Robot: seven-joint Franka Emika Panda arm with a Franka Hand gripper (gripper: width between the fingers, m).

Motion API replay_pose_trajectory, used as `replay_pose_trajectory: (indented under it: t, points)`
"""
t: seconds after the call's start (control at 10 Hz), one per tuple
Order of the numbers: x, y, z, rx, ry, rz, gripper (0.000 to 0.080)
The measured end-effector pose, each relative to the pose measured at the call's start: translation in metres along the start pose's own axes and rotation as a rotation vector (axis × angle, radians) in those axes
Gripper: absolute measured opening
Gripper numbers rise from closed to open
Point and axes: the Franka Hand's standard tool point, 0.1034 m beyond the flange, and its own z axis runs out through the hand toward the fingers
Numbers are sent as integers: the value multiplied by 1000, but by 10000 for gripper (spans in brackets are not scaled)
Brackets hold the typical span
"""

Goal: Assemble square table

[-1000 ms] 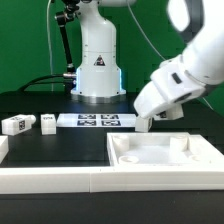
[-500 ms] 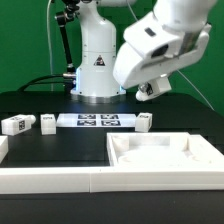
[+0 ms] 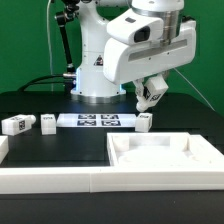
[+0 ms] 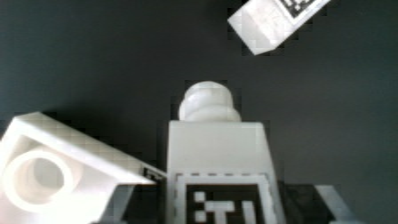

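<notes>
I see the thin flat white marker board (image 3: 95, 121) lying on the black tabletop (image 3: 60, 150), with the long white rail (image 3: 50, 181) nearer the camera.

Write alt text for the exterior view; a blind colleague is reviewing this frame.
The gripper holds a white leg in the air above the black table. On it lie three other legs, the marker board and the square tabletop.

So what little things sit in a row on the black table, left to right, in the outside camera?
Far-left leg → second leg → marker board → right-hand leg. The tool holds a fourth leg above that last one, so it's left out.
</notes>
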Motion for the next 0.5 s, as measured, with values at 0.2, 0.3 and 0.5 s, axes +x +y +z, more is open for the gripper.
replay_pose_trajectory:
  t: [0.2, 0.3, 0.5]
  points:
    - [16, 15, -22, -31, 140, 0, 287]
    - [14, 20, -19, -51, 213, 4, 287]
    - [9, 25, -14, -74, 287, 6, 287]
